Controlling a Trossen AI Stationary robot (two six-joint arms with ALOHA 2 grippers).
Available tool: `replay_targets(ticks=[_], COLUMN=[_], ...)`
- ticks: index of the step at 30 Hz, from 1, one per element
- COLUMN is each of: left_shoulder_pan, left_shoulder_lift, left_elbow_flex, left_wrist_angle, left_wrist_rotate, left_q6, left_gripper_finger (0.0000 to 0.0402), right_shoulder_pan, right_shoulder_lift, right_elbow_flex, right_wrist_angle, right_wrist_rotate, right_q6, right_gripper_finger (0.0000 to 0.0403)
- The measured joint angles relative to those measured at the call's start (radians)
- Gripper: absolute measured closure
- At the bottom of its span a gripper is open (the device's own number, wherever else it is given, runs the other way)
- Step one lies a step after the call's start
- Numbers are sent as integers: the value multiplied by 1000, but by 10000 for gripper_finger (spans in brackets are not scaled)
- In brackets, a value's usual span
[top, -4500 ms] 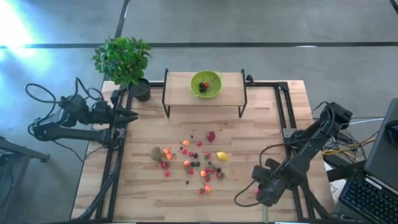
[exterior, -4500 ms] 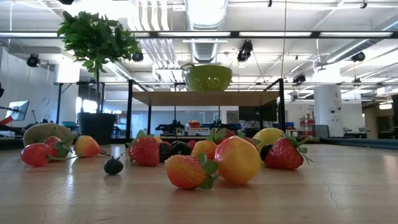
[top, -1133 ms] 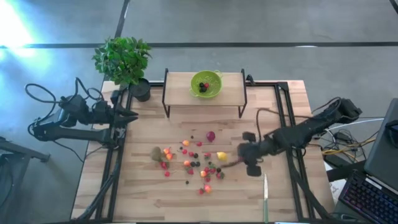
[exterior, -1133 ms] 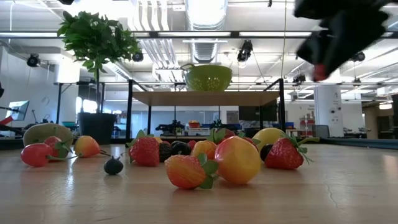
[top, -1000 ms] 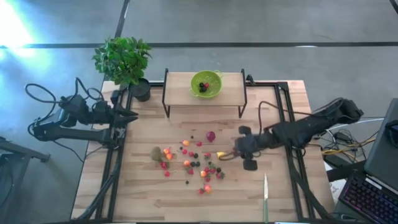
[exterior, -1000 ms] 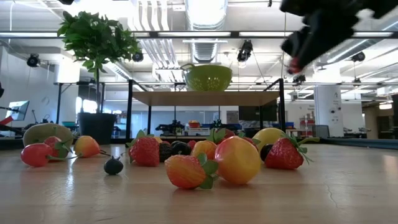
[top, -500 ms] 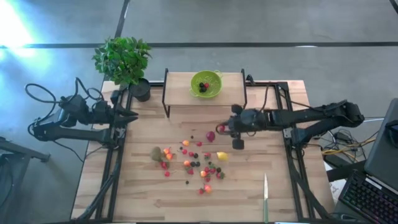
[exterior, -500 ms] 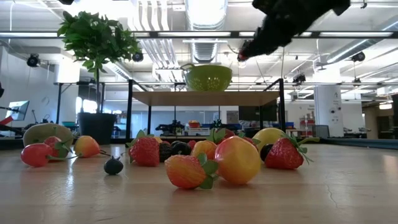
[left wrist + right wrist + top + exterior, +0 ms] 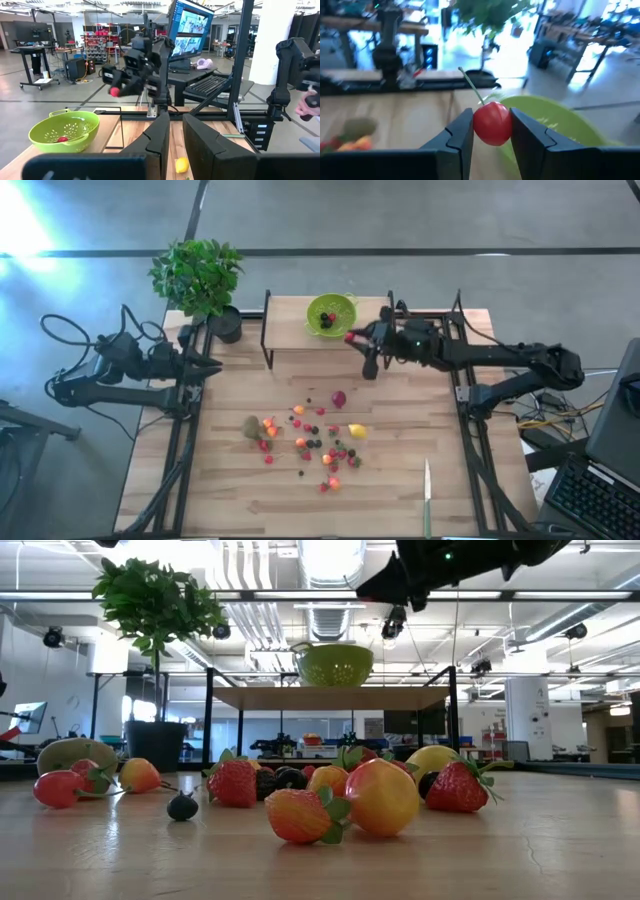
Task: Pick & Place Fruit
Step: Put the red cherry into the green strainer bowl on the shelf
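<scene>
The high view looks straight down on the whole desk (image 9: 250, 500) from far above. The low view sits at desk height, close to the fruit (image 9: 383, 796), facing the room. Each wrist view looks forward past its own fingers; both catch the bowl (image 9: 64, 131), which the high and low views also share.
</scene>
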Motion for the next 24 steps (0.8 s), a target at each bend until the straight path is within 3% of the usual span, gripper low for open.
replay_targets(ticks=[8,18,24], left_shoulder_pan=[0,0,0], left_shoulder_lift=[0,0,0], left_elbow_flex=[0,0,0], left_wrist_angle=[0,0,0], left_wrist_rotate=[0,0,0], left_q6=[0,0,0], left_gripper_finger=[339,339,339], right_shoulder_pan=[-101,-161,-162], right_shoulder_lift=[23,140,198], right_elbow_flex=[1,33,134], right_wrist_angle=[57,59,-64], right_wrist_rotate=[1,4,3], right_q6=[70,86,86], right_gripper_finger=[296,295,294])
